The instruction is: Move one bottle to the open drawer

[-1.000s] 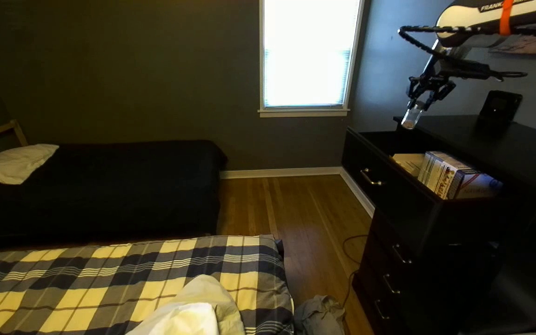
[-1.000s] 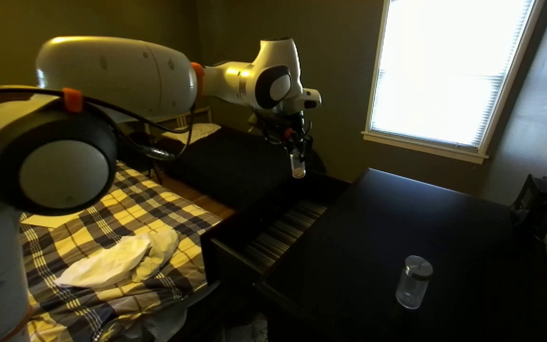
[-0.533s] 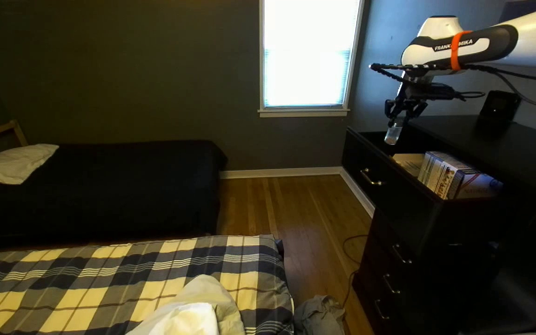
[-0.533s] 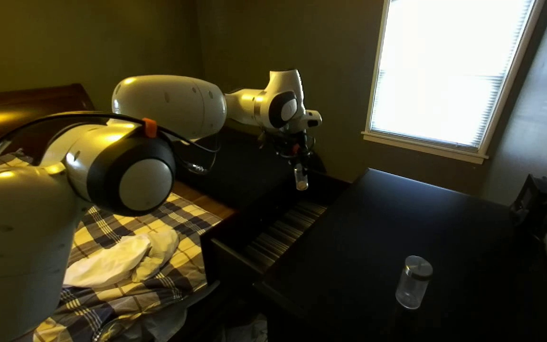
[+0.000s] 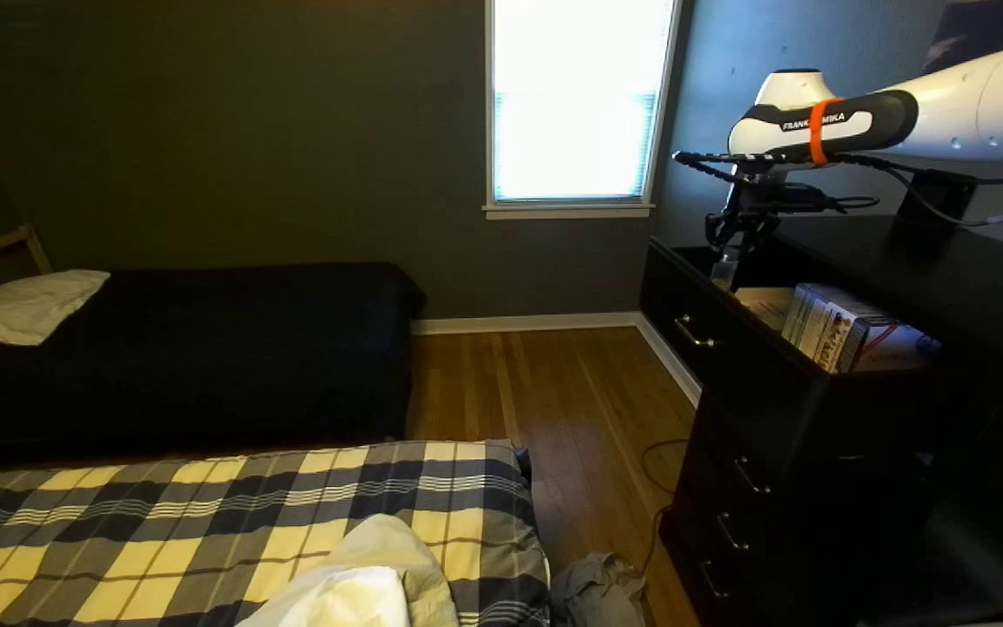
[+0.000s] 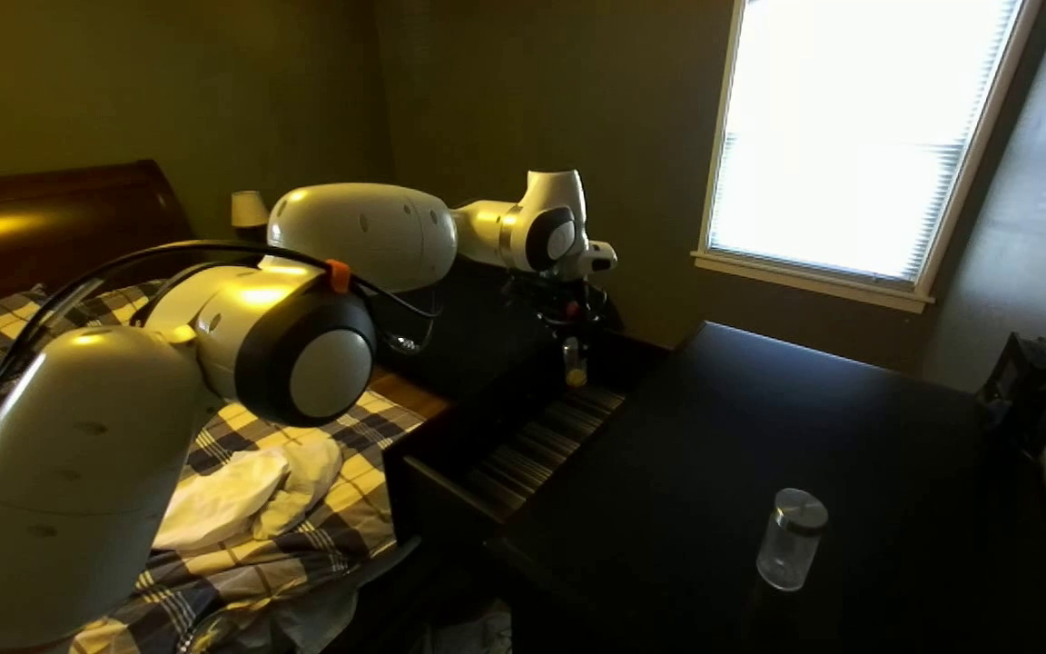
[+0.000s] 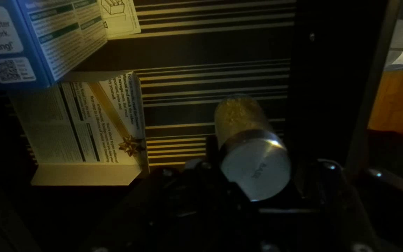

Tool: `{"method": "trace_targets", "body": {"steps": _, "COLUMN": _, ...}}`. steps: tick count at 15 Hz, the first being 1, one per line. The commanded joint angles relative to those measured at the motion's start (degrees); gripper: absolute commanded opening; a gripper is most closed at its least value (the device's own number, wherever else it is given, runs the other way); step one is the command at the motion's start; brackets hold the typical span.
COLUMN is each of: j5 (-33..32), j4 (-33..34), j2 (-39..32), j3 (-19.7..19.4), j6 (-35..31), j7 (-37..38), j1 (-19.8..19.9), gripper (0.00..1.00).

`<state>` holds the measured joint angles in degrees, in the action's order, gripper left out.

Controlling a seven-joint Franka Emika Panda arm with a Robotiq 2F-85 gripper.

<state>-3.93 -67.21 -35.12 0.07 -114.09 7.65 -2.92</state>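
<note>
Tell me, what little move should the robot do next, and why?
I'd probably lower the claw gently: it holds the bottle over the striped bottom of the open drawer, to one side of the printed cardboard, and no view clearly shows the bottle touching down.

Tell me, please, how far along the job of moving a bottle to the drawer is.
Done: the drawer is open, a bottle over its striped lining. In hand: the jaws grip that bottle; whether it touches the lining, I can't tell. Left: likely any remaining lowering, then release.
</note>
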Motion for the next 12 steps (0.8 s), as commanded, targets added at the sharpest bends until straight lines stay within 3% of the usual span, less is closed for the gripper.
{"method": "trace_targets", "body": {"steps": 1, "j5": 0.25, "j4": 3.22, "j2": -2.71, "j3": -0.2, "j6": 2.66, "j7": -1.62, "j1": -0.08, "gripper": 0.25}}
{"method": "trace_targets", "body": {"steps": 4, "j5": 0.75, "j4": 3.89, "j2": -3.8, "j3": -0.15, "j6": 4.24, "j7": -1.98, "j1": 0.28, "gripper": 0.25}}
{"method": "trace_targets", "body": {"steps": 5, "j5": 0.3, "j4": 1.47, "j2": -2.28, "j3": -0.44, "j6": 1.99, "j7": -0.97, "j1": -0.14, "gripper": 0.25}}
{"method": "trace_targets", "body": {"steps": 6, "j5": 0.29, "j4": 1.48, "j2": -2.46, "j3": -0.47, "j6": 2.06, "j7": -0.99, "j1": -0.11, "gripper": 0.5}}
{"method": "trace_targets", "body": {"steps": 10, "j5": 0.29, "j4": 1.48, "j2": -2.42, "j3": -0.51, "j6": 2.05, "j7": -0.99, "j1": -0.12, "gripper": 0.5}}
{"method": "trace_targets", "body": {"steps": 11, "j5": 0.29, "j4": 1.48, "j2": -2.42, "j3": -0.51, "j6": 2.05, "j7": -0.99, "j1": -0.12, "gripper": 0.25}}
{"method": "trace_targets", "body": {"steps": 12, "j5": -0.53, "j4": 2.42, "j2": -3.28, "j3": -0.9, "j6": 2.09, "j7": -1.02, "j1": -0.37, "gripper": 0.25}}
